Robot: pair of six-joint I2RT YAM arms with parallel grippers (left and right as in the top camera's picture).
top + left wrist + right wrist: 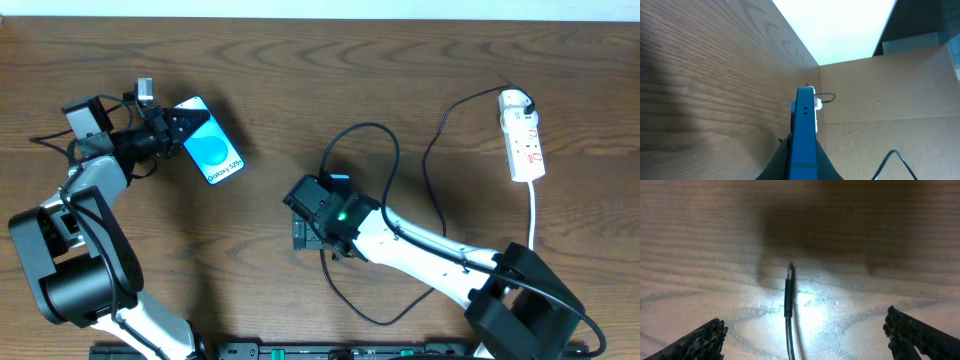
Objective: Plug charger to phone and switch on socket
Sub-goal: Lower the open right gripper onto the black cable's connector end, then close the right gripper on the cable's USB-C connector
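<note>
- Charger (398,155) is laid in loose black loops over the wooden tabletop (300,60), from the far right through the middle and under the right arm (430,245).
- Right arm is stretched from the near right edge toward the middle. The left arm (95,180) is folded at the far left.
- Socket (526,140) is laid flat at the far right, with its white cord (535,215) led toward the near edge. Red switch marks are visible, but on or off cannot be told.
- Phone (210,150) is located at the upper left with its blue screen lit and facing up. It is well apart from the socket and from the cable loops.
- Left pincer (180,130) is clenched on one end of the phone. In the left wrist view the phone (804,130) is seen edge-on between the jaws.
- Right pincer (803,317) is released, with its jaws spread wide, and is held low over the tabletop near the middle.
- Plug (527,101) is seen touching the socket's rounded far end. Whether it is fully seated cannot be told.
- Connector tip (790,272) is laid on the tabletop in a bright lit patch. It sits between the right pincer's fingers (700,340), clear of both, and is not yet joined to the phone.
</note>
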